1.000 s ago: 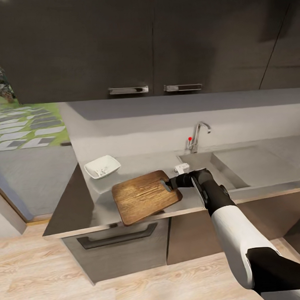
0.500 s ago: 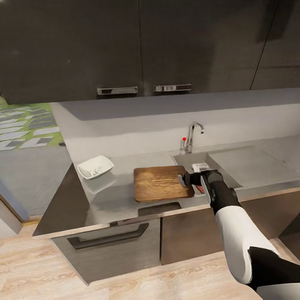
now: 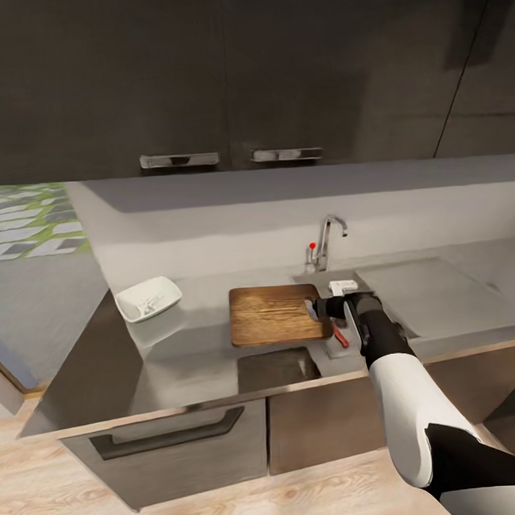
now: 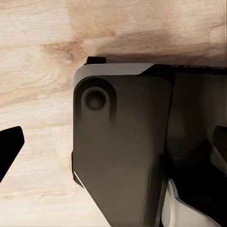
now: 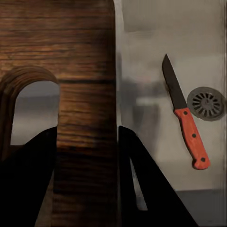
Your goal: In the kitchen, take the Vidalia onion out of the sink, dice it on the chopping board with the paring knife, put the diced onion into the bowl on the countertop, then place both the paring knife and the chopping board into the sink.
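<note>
The grey rectangular sink (image 3: 342,344) lies below the jaws. The dark brown wooden chopping board (image 3: 278,314), stiff and probably heavy, is pinched by the right gripper (image 3: 316,309) at its handle cutout. Beneath lies the light red-handled paring knife (image 5: 186,119).

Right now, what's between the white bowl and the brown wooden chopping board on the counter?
Nothing: the head view shows bare glossy grey countertop between the white rounded-square bowl and the dark brown wooden chopping board.
</note>
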Tool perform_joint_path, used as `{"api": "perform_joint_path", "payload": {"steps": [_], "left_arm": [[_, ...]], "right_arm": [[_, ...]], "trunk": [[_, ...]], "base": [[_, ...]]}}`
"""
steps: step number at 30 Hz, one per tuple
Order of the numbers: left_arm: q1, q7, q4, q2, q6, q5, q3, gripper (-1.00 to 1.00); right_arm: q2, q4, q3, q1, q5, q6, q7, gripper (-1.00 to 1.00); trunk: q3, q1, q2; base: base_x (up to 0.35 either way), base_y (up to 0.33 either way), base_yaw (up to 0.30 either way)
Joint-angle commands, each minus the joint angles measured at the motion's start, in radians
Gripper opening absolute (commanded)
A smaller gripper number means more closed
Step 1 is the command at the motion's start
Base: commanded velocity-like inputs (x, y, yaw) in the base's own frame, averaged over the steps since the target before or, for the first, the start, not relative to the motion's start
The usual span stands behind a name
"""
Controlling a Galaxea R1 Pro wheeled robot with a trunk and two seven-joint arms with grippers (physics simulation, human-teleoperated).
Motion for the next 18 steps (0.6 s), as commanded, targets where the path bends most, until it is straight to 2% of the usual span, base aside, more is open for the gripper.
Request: {"api": "perform_joint_path", "payload": {"steps": [1, 12, 18], "left_arm": [[-0.002, 0.001, 0.005, -0.001, -0.007, 0.007, -0.008, 1.0], [-0.002, 0.001, 0.005, -0.001, -0.007, 0.007, -0.003, 1.0], [-0.002, 0.001, 0.005, 0.0, -0.007, 0.007, -0.002, 1.0]], "right_arm": [[0.001, -0.001, -0.005, -0.001, 0.008, 0.003, 0.009, -1.0], [0.007, 0.0, -0.002, -0.001, 0.009, 0.001, 0.016, -1.0], [0.009, 0.003, -0.002, 0.0, 0.011, -0.002, 0.019, -1.0]], "trunk": [[-0.002, 0.001, -0.002], [-0.002, 0.001, -0.002], [-0.002, 0.001, -0.002]], "base": [[0.216, -0.266, 0.0], [0.146, -0.308, 0.0], [0.113, -0.188, 0.0]]}}
